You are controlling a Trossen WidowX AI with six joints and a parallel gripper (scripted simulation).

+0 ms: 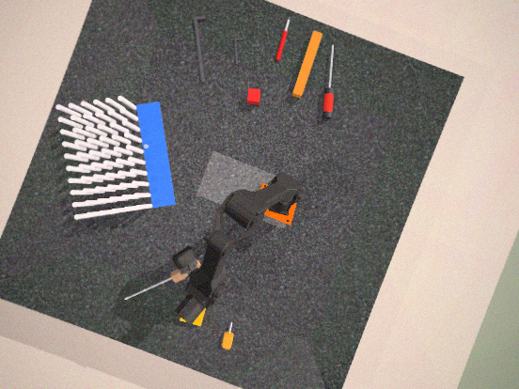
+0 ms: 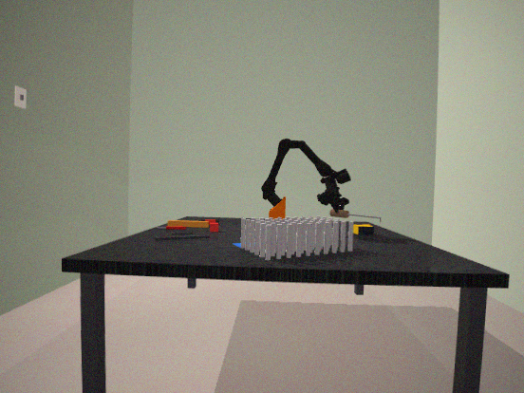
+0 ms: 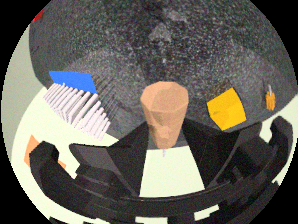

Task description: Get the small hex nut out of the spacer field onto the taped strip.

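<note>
The nut [image 1: 146,146] lies on the blue taped strip [image 1: 162,178] [image 2: 237,245] [image 3: 75,81], near its spacer-side edge. The white spacers [image 1: 113,211] [image 2: 269,242] stand upright in rows beside the strip. My gripper [image 1: 189,269] [image 2: 339,212] [image 3: 164,123] is shut on the wooden handle [image 1: 178,275] [image 3: 165,100] of a thin-shafted hook tool. It holds the tool above the table, away from the spacers and strip. The metal shaft [image 1: 148,287] [image 2: 365,216] points outward and ends in a small bent tip. The fingers are partly hidden in the top view.
A yellow block [image 1: 198,318] [image 3: 227,110] lies beneath and beside the hand, with a stubby screwdriver [image 1: 228,340] [image 3: 270,100] nearby. Across the table lie a red cube [image 1: 254,96], an orange bar [image 1: 307,63], two dark hex keys [image 1: 200,52] [image 1: 236,51] and two red screwdrivers [image 1: 282,46] [image 1: 328,101].
</note>
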